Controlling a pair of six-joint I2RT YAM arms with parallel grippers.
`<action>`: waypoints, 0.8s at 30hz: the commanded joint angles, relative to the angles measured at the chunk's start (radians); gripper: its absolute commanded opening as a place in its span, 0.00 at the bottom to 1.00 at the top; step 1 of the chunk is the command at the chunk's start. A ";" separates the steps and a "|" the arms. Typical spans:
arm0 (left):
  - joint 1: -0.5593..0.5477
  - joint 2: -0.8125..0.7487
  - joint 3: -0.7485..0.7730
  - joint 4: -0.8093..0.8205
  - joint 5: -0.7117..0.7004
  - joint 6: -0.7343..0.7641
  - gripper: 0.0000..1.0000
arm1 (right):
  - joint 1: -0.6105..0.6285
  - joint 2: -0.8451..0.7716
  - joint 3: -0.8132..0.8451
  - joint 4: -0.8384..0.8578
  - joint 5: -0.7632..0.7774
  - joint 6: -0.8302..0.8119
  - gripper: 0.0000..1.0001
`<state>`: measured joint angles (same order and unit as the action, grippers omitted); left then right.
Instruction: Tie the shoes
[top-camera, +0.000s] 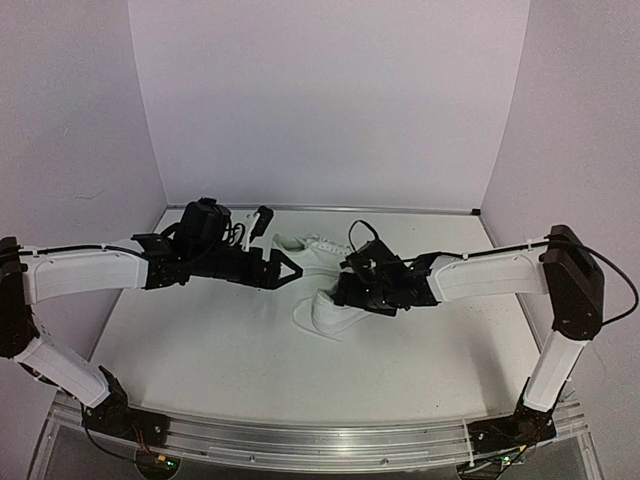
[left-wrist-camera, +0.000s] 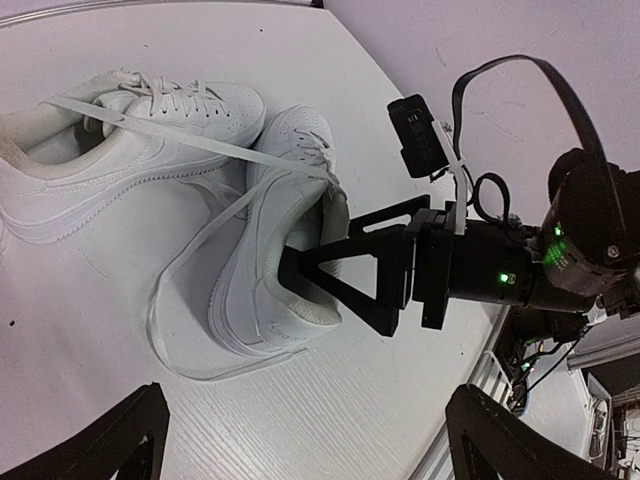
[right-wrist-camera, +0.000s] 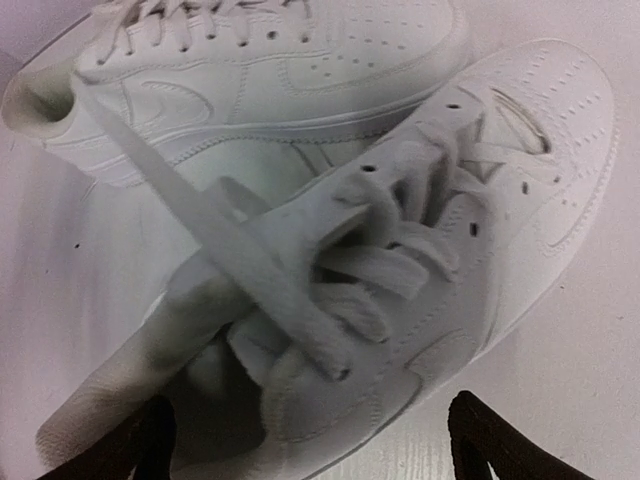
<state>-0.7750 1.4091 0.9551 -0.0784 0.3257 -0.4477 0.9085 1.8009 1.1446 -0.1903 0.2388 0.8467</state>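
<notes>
My left pincer (left-wrist-camera: 305, 420) has its fingers spread wide with nothing between them. It hangs above the bare counter (left-wrist-camera: 70, 360), just beside the nearer shoe (left-wrist-camera: 265, 250). My right pincer (right-wrist-camera: 310, 420) also stands apart. Its fingers straddle the heel end of that shoe, and from the left wrist view one finger looks to be at the collar or in it. I see no pinch on leather or lace.

Out from the fingers, the nearer shoe lies tilted with its tongue exposed and its lacing slack. One long flat lace (right-wrist-camera: 220, 250) runs across its opening toward the farther shoe (right-wrist-camera: 260, 60). Another length loops loose on the counter by the sole. The farther shoe sits upright, touching or nearly touching the first, toward the back of the counter's middle. I cannot make out a bow on either one.

So I judge the tying hardly begun: no knot or bow on the nearer shoe, and the second shoe unhandled as far as I can see.

Both my forearms reach in nearly level from opposite sides, wrists facing each other over the shoes, and my right elbow is raised high at the counter's edge.
</notes>
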 joint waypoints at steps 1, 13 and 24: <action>0.000 -0.033 0.003 0.004 -0.021 -0.009 0.99 | -0.001 0.019 -0.002 -0.080 0.124 0.078 0.85; 0.007 0.002 0.014 0.009 -0.012 -0.035 0.99 | 0.000 -0.014 0.030 -0.077 0.156 0.024 0.04; 0.046 0.006 0.039 -0.024 -0.012 -0.069 0.99 | -0.002 -0.128 0.328 -0.122 0.265 -0.247 0.00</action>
<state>-0.7561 1.4159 0.9539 -0.0814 0.3195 -0.4982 0.8947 1.7951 1.3121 -0.4057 0.3977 0.7389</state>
